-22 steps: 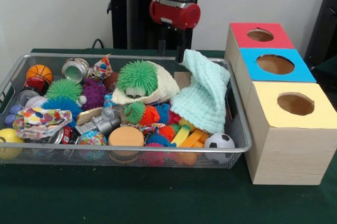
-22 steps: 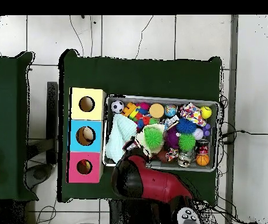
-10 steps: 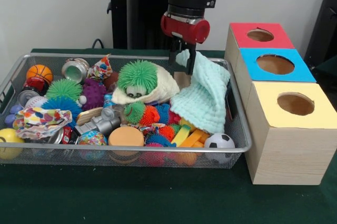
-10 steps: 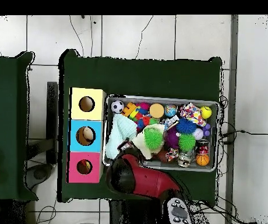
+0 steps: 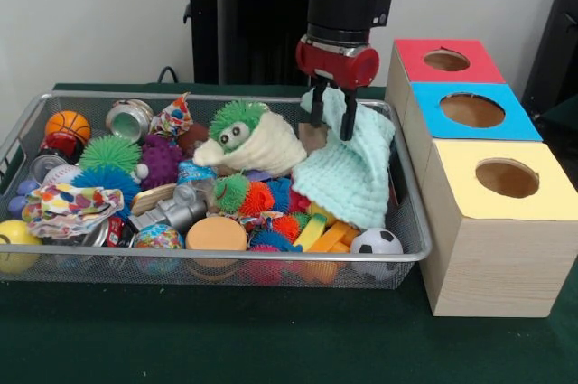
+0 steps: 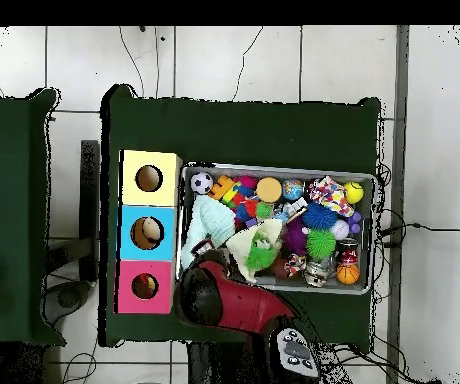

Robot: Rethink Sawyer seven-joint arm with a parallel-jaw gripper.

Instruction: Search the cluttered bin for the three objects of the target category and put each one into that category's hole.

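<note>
A wire mesh bin holds several toys, balls and cloths. A mint green knitted cloth is draped at its right end, against the bin wall. My gripper hangs at the cloth's top edge, open, with one finger on each side of the fold. To the left of it lies a cream cloth with a green spiky toy with eyes on top. In the overhead view the red arm covers the gripper, and the mint cloth shows beside it.
Three wooden boxes with round holes stand right of the bin: red, blue, yellow. Something pale lies in the blue box's hole. Spiky balls, a small soccer ball, tins and a patterned cloth crowd the bin.
The gripper has moved right in the front view and come down onto the mint cloth's top edge. The green spiky toy has turned, so its eyes now show more clearly.
</note>
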